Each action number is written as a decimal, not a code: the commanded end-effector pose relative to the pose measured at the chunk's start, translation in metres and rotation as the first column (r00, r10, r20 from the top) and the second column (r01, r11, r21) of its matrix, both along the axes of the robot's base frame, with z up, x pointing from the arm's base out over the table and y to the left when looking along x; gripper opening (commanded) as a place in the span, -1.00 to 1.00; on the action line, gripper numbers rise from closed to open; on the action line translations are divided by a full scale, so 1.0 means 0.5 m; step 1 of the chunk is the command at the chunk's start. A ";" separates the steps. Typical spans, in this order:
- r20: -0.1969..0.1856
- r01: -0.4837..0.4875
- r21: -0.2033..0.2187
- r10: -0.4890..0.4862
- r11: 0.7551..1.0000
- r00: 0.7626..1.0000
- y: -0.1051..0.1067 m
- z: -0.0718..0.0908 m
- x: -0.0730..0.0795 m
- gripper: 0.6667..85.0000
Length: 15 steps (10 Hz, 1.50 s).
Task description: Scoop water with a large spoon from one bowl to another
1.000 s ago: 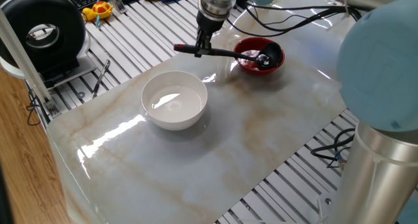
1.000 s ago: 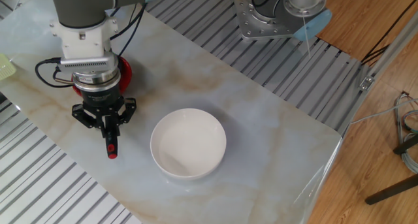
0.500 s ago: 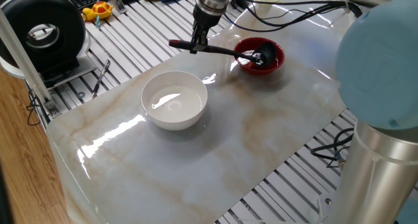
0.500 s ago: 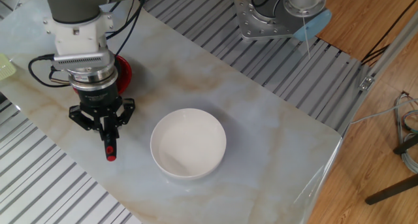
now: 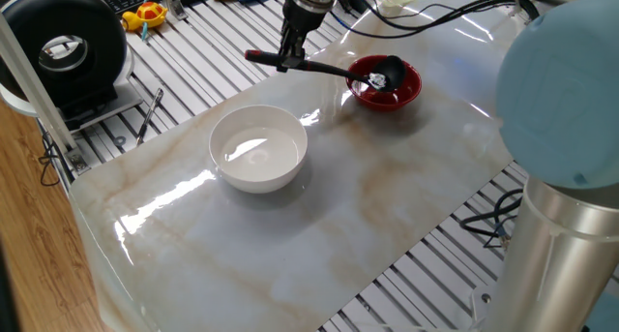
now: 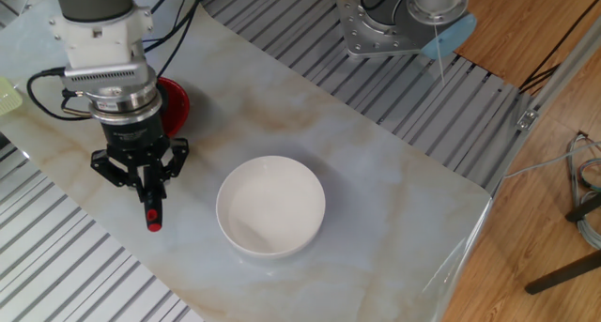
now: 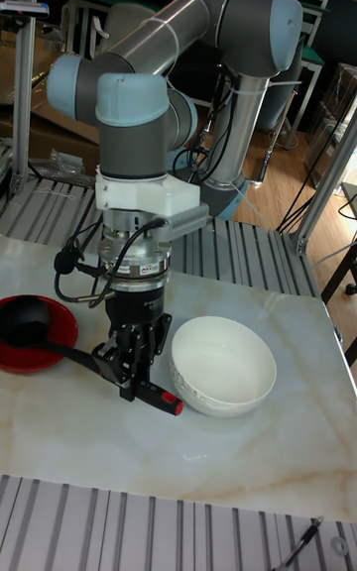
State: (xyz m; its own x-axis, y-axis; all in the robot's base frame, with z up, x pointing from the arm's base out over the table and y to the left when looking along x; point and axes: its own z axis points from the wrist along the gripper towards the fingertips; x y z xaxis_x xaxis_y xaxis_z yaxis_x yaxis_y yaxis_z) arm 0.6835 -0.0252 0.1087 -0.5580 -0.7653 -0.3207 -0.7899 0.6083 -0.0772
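My fingers (image 7: 129, 380) are clamped on the handle of the large spoon (image 5: 329, 70), close to its red end — that end sticks out just past them in the other fixed view (image 6: 150, 214). The handle runs roughly level, slightly tilted, from my grip toward the red bowl (image 5: 387, 84). The black scoop sits over the red bowl's opening, at or just above rim height; I cannot tell whether it touches the inside. A bright glint shows in the scoop. In the tall fixed view the scoop lies dark against the red bowl (image 7: 28, 334).

The white bowl (image 5: 258, 149) stands on the marble desk (image 5: 319, 226), apart from the red bowl and nearer the desk's middle. Its inside shows a glossy sheen in one fixed view — possibly water, not certain. The spoon's red end (image 7: 169, 401) hangs well clear of the white bowl's rim (image 7: 223, 366), not touching.

Around the desk: slatted metal surface (image 6: 394, 106), a black round device (image 5: 66, 47) at the far left corner.
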 end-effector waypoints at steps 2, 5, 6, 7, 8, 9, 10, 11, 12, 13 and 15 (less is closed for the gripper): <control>0.000 0.010 0.011 -0.010 1.000 1.000 0.000 0.035 0.006 -0.98; -0.002 0.019 0.016 -0.019 1.000 1.000 0.010 0.047 0.014 -0.98; -0.002 0.022 0.019 -0.022 1.000 1.000 0.012 0.049 0.016 -0.98; -0.003 0.025 0.019 -0.025 1.000 1.000 0.013 0.051 0.017 -0.98; -0.003 0.026 0.014 -0.026 1.000 1.000 0.010 0.053 0.019 -0.98; -0.004 0.028 0.014 -0.028 1.000 1.000 0.012 0.056 0.022 -0.98; -0.006 0.030 0.016 -0.030 0.999 1.000 0.017 0.062 0.026 -0.98; -0.009 0.036 0.018 -0.036 0.999 0.999 0.023 0.068 0.028 -0.98; -0.011 0.038 0.019 -0.038 0.999 0.999 0.030 0.075 0.030 -0.98; -0.015 0.041 0.019 -0.040 0.999 0.999 0.039 0.080 0.031 -0.98; -0.021 0.048 0.021 -0.048 0.999 0.999 0.063 0.093 0.035 -0.98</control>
